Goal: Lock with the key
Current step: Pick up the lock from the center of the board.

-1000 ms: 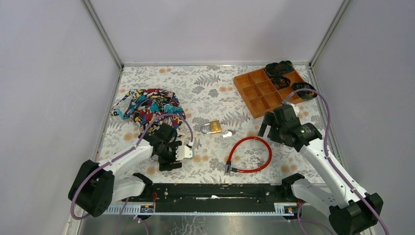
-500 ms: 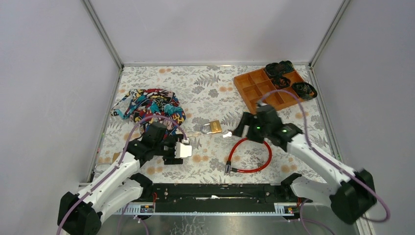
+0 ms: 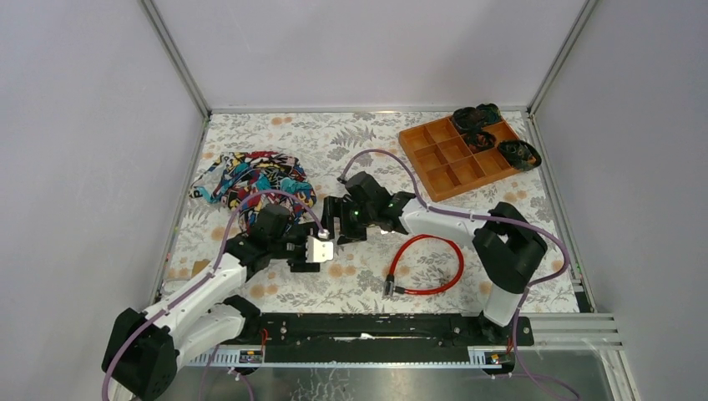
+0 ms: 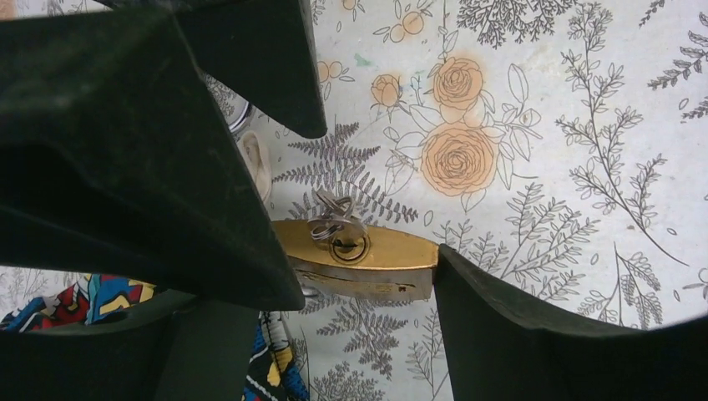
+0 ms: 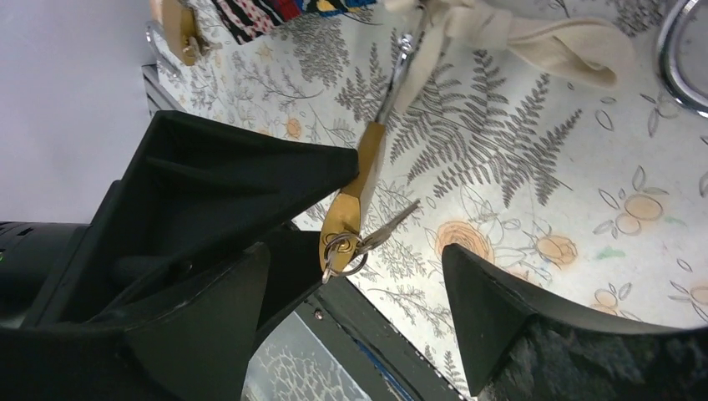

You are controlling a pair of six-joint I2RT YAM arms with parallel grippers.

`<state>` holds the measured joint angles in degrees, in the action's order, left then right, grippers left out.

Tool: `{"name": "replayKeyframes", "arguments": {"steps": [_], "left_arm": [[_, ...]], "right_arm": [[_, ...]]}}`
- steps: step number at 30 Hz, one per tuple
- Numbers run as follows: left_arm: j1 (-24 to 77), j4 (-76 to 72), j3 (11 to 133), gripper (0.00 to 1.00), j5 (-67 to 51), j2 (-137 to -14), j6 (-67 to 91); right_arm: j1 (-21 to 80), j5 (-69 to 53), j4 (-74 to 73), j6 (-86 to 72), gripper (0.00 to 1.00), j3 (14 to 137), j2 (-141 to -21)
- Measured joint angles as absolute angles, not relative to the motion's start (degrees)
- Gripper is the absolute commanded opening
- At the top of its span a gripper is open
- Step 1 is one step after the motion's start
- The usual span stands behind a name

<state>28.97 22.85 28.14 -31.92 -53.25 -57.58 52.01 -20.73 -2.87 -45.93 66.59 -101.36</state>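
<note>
— What's the right gripper (image 5: 401, 209) up to?
— Its jaws are wide and nothing is pinched. The small silver key (image 5: 391, 225) sticks out between them on its ring. The left gripper (image 3: 321, 251) is spread too, with its fingers clamped on the brass padlock (image 4: 367, 263).
— Where's the lock?
— Between both grippers, just left of the red cable loop (image 3: 426, 263) and a little beyond it. The key is in its keyhole.
— How would it handle?
— Solid and heavy for its size, I'd guess, with smooth, slippery faces, so brace the body by its flat sides. The key looks thin and stiff; pinch its head and mind the loose ring.
— Any containers?
— An orange compartment tray (image 3: 434, 163), well beyond the loop to the right. At its far end sit dark coiled bundles (image 3: 476, 117); I can't tell what they are.
</note>
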Motion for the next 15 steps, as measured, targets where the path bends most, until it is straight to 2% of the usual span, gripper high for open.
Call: {"name": "replayKeyframes", "arguments": {"steps": [5, 10, 15], "left_arm": [[29.21, 18.50, 27.59, 0.00, -31.92, -56.31, -55.72], [29.21, 14.06, 27.59, 0.00, -30.02, -60.03, -50.39], [29.47, 8.56, 27.59, 0.00, -28.23, -61.43, -45.19]], "right_arm": [[51.55, -20.45, -8.51, -46.87, 0.80, 69.58, -102.91], [51.31, -20.38, -12.05, -49.15, 0.66, 73.12, -106.19], [51.40, -18.37, -10.37, -54.13, 0.71, 73.06, -106.74]]}}
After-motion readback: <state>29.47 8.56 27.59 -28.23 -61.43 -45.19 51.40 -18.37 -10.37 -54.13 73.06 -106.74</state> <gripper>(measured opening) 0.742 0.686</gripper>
